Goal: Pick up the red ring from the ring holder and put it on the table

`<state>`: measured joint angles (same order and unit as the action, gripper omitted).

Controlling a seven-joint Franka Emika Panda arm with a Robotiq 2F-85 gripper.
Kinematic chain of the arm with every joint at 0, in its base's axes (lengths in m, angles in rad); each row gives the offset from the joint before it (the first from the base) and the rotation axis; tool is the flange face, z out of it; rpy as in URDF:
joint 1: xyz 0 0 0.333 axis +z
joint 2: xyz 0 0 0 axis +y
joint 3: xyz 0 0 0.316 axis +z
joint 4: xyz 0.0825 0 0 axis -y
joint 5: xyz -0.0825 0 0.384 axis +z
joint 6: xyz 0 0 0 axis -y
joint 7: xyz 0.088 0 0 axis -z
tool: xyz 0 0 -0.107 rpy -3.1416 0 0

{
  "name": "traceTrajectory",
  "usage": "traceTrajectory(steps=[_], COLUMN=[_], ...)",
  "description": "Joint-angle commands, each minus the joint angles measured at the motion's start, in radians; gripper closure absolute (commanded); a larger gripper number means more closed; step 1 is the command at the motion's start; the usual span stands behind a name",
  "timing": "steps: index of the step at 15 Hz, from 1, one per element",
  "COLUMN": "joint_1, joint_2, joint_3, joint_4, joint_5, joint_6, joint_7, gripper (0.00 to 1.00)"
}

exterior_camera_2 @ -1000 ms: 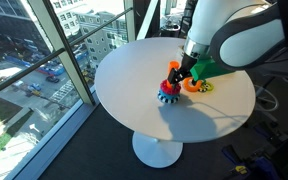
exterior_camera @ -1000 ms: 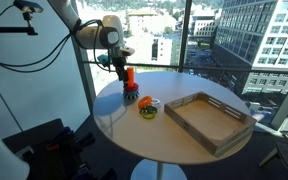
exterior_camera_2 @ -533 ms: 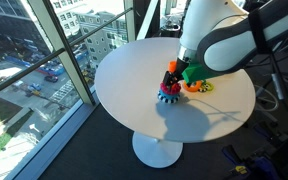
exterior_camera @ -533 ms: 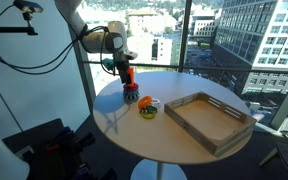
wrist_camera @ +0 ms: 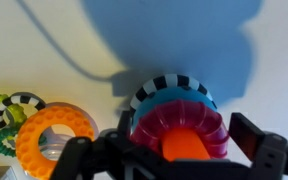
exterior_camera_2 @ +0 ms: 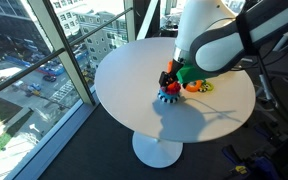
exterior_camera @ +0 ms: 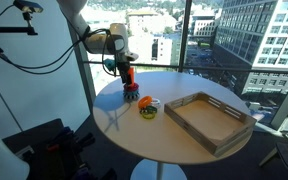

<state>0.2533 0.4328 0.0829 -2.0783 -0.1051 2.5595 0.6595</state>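
Two fingers spread apart, unclenched, grasping nothing | red ring between them, seated on holder peg above blue ring | finger-to-ring contact: cannot tell | orange ring propped on other rings, outside one finger, apart from holder

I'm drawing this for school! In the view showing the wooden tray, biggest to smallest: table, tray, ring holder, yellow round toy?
1. table
2. wooden tray
3. ring holder
4. yellow round toy
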Motion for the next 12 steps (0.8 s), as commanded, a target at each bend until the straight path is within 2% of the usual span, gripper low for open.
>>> traceTrajectory(steps=[1, 8, 12], joint_1=[0.010, 0.009, 0.027], joint_2=[0.024, 0.032, 0.030], joint_3=[-0.010, -0.008, -0.026], joint_4=[0.033, 0.036, 0.035], joint_5=[0.038, 0.079, 0.064], joint_6=[-0.005, -0.002, -0.018], joint_7=[-0.033, -0.036, -0.003], gripper=[0.00, 0.00, 0.00])
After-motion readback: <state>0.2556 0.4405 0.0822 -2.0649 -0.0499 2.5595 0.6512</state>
